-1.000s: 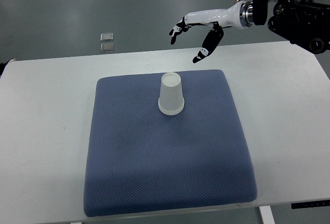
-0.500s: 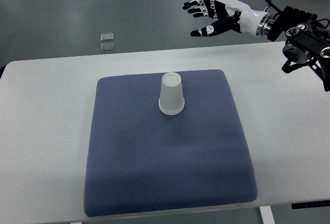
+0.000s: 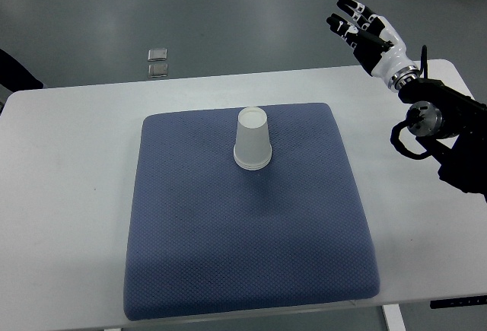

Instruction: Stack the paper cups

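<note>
Standing mouth-down near the far middle of the blue mat (image 3: 228, 255), the paper cups (image 3: 253, 139) look already nested into one stack, the wide rim giving a steady base on the soft cloth; the right hand (image 3: 367, 33) hangs well apart beyond the table's (image 3: 68, 194) far right edge, fingers (image 3: 346, 25) spread and empty, probably clear of the work; no print or brand is readable anywhere.

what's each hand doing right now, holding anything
Left hand: not in view.
Right hand: open, fingers spread, holding nothing, raised beyond the table's far right edge, well clear of the paper cup on the blue mat.
</note>
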Action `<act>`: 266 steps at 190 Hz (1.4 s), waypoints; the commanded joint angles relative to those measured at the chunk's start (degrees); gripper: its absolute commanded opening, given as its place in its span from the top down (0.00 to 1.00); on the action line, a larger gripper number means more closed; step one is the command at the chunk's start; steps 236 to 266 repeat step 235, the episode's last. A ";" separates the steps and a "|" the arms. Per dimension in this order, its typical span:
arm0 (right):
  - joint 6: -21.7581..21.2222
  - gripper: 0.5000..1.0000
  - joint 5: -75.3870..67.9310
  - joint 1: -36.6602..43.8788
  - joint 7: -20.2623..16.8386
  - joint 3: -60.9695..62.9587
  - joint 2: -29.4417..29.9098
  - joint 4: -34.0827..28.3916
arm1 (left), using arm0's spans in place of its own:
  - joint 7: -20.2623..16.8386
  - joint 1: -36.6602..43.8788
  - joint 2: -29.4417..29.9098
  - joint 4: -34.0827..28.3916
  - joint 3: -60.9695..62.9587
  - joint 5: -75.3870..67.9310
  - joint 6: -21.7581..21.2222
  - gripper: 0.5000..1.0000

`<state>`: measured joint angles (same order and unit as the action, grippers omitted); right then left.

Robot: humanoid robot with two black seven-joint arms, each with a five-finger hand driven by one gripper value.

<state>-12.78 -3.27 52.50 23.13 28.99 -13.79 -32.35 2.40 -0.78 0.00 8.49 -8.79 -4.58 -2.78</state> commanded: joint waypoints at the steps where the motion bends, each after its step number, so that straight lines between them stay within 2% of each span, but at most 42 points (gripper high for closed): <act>1: 0.65 0.18 -3.32 -1.17 0.08 0.01 1.13 0.09 | 0.06 0.34 0.00 0.30 0.01 -0.08 0.05 0.00; 69: 1.53 0.18 -4.81 -4.87 0.69 2.74 4.82 0.27 | 0.06 0.34 0.00 0.03 0.01 0.01 0.05 0.00; 176: 1.71 0.18 -4.81 -4.52 1.13 3.44 4.47 1.76 | 0.06 0.34 0.00 0.03 0.01 0.01 0.05 0.00; 212: 1.71 0.18 -4.99 -5.13 4.47 3.44 4.91 1.67 | 0.06 0.34 0.00 0.03 0.01 0.01 0.05 0.00; 266: 1.71 0.18 -4.99 -5.75 4.65 3.44 4.91 1.76 | 0.06 0.34 0.00 0.03 0.01 0.01 0.05 0.00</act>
